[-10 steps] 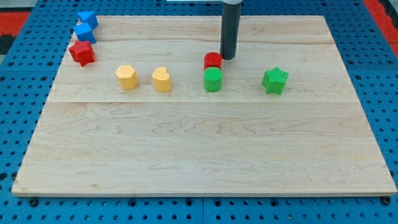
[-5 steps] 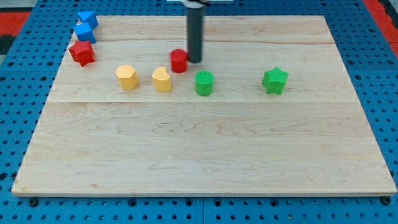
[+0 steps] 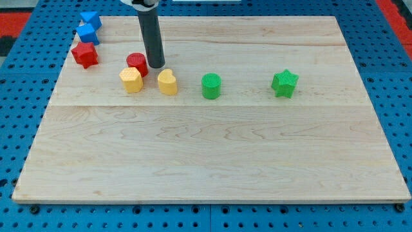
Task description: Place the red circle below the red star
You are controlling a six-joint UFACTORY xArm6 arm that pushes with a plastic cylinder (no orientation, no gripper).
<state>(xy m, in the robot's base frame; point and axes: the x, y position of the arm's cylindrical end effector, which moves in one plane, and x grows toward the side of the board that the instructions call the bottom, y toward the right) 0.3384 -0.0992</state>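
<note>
Camera view, the only 1: my tip [image 3: 155, 66] rests on the wooden bench [image 3: 212, 161], its dark rod rising straight up out of the far edge of the frame. No claw exists on this arm, so nothing is clamped or held; the rod merely stands against the right side of the red circle [image 3: 136, 63], touching it or very nearly so.

Red circle sits just far of the yellow hexagon-like block [image 3: 131, 80], overlapping it in the view, and to the left of the yellow heart [image 3: 167, 82]. My tip stands between those 2 yellow blocks but a little farther back.

Red star [image 3: 84, 55] lies near the bench's far-left corner, to the left of the red circle and slightly farther away, with clear wood between them. 2 blue blocks [image 3: 88, 26] are stacked along the edge just beyond the star.

Green cylinder [image 3: 211, 86] and green star [image 3: 284, 84] sit to the right, well apart.
</note>
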